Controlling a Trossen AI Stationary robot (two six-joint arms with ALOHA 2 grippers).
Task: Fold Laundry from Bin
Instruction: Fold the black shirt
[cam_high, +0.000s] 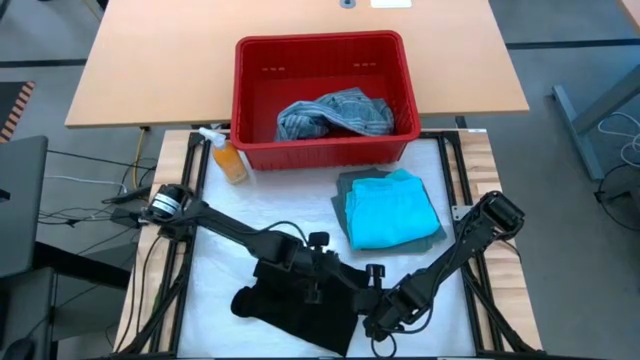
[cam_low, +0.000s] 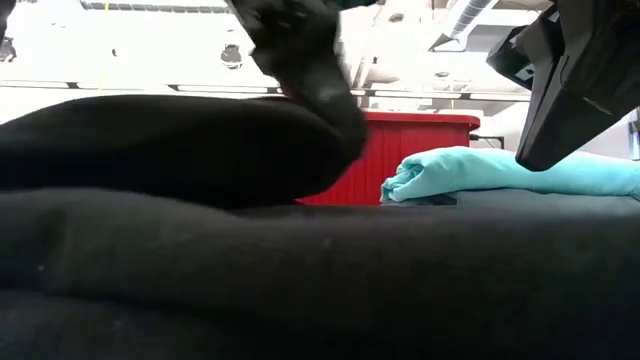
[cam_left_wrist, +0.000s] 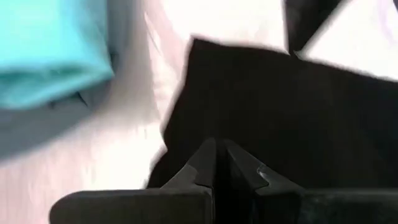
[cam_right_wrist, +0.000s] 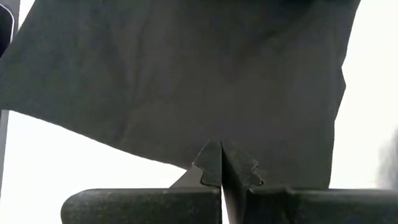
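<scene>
Taking the red bin (cam_high: 325, 95) as landmark: an orange bottle (cam_high: 229, 160) stands just off its near-left corner. The black garment (cam_high: 300, 305) lies well nearer than the bin on the white counter (cam_high: 230, 215). The left gripper (cam_high: 318, 272) has its fingers clenched on the garment's upper edge; the right gripper (cam_high: 378, 322) hovers, shut but empty, over its right edge. A turquoise garment (cam_high: 390, 208) sits on a grey-green one (cam_high: 345, 190) just before the bin's right half; a blue-grey garment (cam_high: 335, 115) lies inside the bin

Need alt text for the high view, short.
Overhead: the left hand is shut on a black garment at the table's near edge; the right hand is shut, empty, above it. A folded turquoise garment lies on a grey-green one; behind, a red bin holds a blue-grey garment.
</scene>
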